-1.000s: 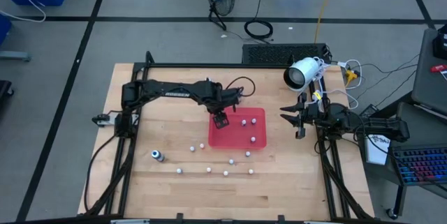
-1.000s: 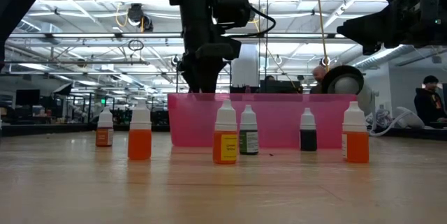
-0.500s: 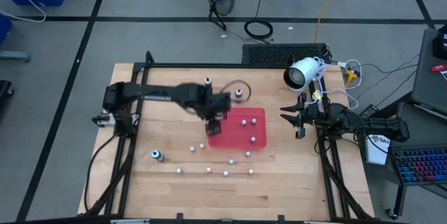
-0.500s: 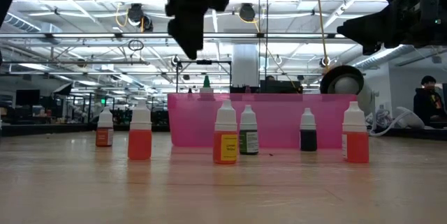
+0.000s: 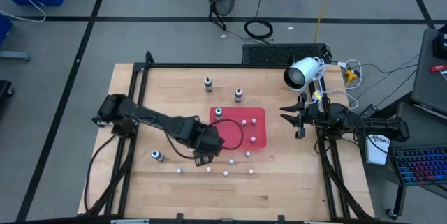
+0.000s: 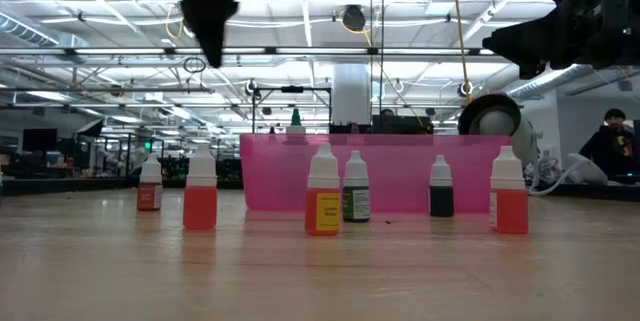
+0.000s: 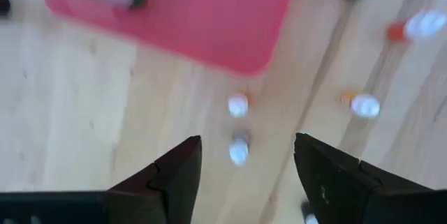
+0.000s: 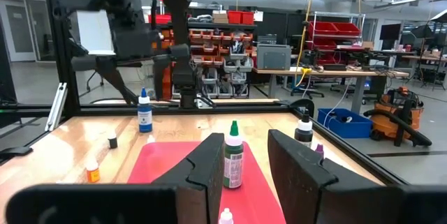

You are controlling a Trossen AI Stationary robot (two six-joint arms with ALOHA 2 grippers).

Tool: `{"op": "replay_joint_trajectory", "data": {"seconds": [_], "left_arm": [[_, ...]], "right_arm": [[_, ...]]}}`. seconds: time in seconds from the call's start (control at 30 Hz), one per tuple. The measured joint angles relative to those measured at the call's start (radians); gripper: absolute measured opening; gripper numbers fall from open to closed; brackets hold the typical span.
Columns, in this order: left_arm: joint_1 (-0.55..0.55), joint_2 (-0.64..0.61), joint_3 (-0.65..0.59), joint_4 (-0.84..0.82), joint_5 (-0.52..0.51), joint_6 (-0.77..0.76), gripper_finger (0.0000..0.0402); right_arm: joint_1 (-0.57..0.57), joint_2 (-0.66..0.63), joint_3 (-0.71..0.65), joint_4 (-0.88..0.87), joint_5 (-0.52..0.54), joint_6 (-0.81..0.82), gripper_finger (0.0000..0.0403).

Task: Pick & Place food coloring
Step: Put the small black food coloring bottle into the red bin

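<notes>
The food coloring bottles are tiny, with whitish tops. A green one (image 5: 218, 112) stands upright in the far-left corner of the red tray (image 5: 260, 144), and three more bottles (image 5: 253, 139) stand in the tray with it. Two bottles (image 5: 207, 82) stand beyond the tray's far side. Several others (image 5: 225, 174) stand on the table near its front edge; the low view shows them as orange (image 6: 200, 196), yellow (image 6: 322, 199) and dark (image 6: 441, 191). My left gripper (image 5: 204, 157) (image 7: 246, 140) hovers open above the table, near and left of the tray, over two bottles (image 7: 239, 151). My right gripper (image 5: 285, 114) (image 8: 246, 140) waits open at the table's right edge.
A larger dark bottle (image 5: 157, 155) stands alone toward the near left. A white lamp (image 5: 302, 74) sits at the far right corner. Black frame rails (image 5: 133, 147) run along the table's left and right sides. A cable loop (image 5: 234, 135) from the left arm hangs over the tray.
My left gripper has risen from the tray's far-left part and swung toward the table's near edge and left, out past the tray. The green bottle stands in the tray where the gripper was. The two bottles beyond the tray's far side have come into view.
</notes>
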Motion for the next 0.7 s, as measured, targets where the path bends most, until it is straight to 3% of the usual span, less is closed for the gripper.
{"op": "replay_joint_trajectory", "data": {"seconds": [0.37,0.53,0.7], "left_arm": [[-0.037,-0.018,-0.200,0.047,0.035,-0.131,0.0205],[-0.034,-0.094,-0.344,0.174,0.068,-0.180,0.0204],[-0.113,-0.184,-0.426,0.257,0.122,-0.294,0.0204]], "right_arm": [[0.000,0.000,0.000,0.000,0.000,0.000,0.0100],[0.000,0.000,0.000,0.000,0.000,0.000,0.0100],[0.000,0.000,0.000,0.000,0.000,0.000,0.0100]]}}
